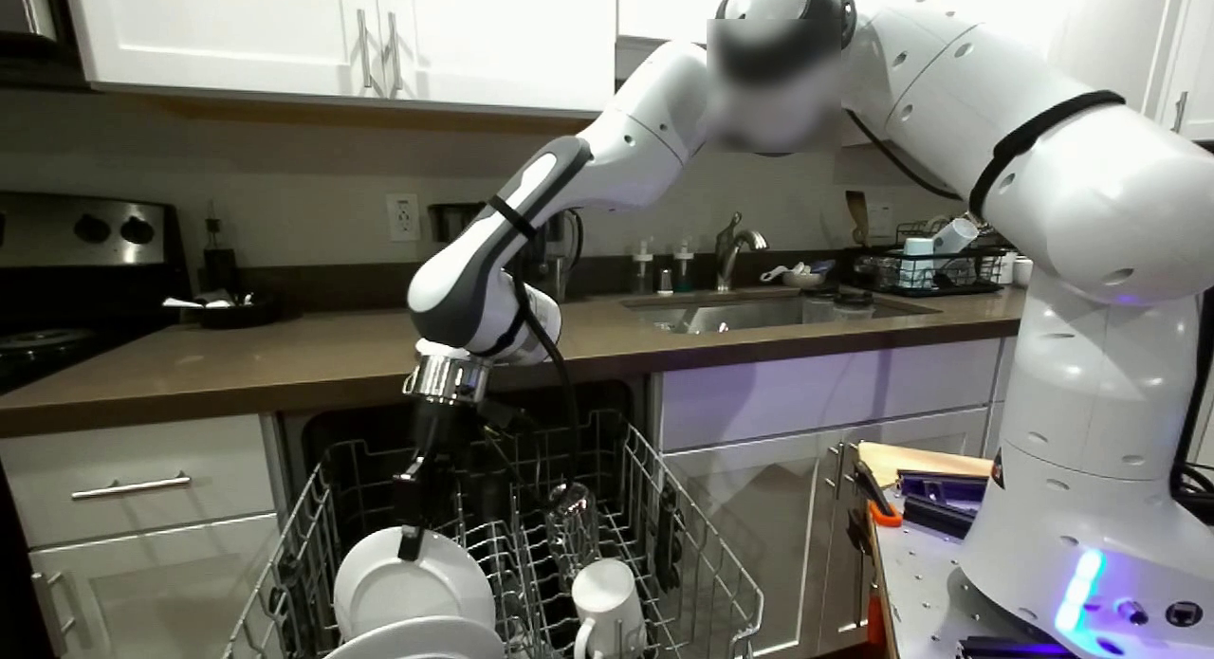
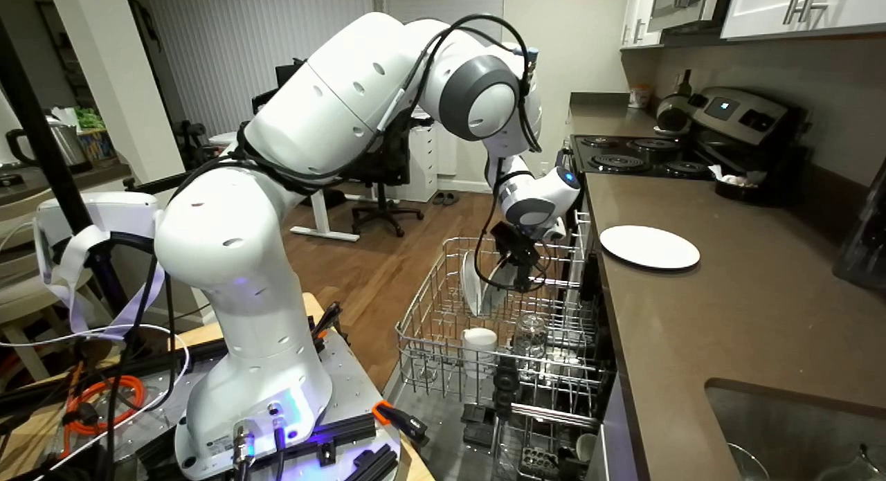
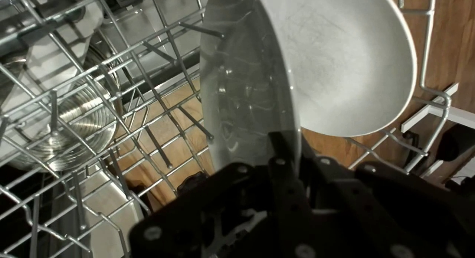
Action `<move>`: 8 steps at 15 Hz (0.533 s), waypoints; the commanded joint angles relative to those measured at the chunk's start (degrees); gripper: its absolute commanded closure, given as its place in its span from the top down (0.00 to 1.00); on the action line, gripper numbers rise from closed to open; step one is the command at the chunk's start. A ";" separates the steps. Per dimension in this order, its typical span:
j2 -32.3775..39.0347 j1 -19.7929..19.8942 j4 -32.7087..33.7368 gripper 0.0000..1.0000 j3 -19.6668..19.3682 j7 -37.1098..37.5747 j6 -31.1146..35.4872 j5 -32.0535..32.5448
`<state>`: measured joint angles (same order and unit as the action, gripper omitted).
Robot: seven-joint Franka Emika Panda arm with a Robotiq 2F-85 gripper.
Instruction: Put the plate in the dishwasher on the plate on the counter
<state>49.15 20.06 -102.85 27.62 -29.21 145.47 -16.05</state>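
1. My claw [image 3: 298, 148] is pinching the rim of the white dinner plate [image 3: 248, 83], a finger on either face.
2. Inside the dishwasher rack [image 1: 697, 536], that plate is standing tilted; I cannot tell whether its lower edge is touching the bottom.
3. Just beside it, a second plate [image 3: 345, 65] is leaning in the same rack.
4. There, too, a white mug [image 1: 607, 602] is sitting near a clear drinking glass [image 1: 572, 526].
5. Beyond the rack, a flat white plate [image 2: 651, 247] is lying on the counter [image 2: 747, 329], near its edge.
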 commanded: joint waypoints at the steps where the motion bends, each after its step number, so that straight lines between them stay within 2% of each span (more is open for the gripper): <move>1: -6.40 0.28 -4.99 0.04 1.76 -1.84 -0.92 -3.58; 8: -17.87 -2.94 -12.41 0.04 0.45 1.04 -4.37 -4.92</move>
<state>38.48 18.94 -110.38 28.09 -28.98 144.43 -17.03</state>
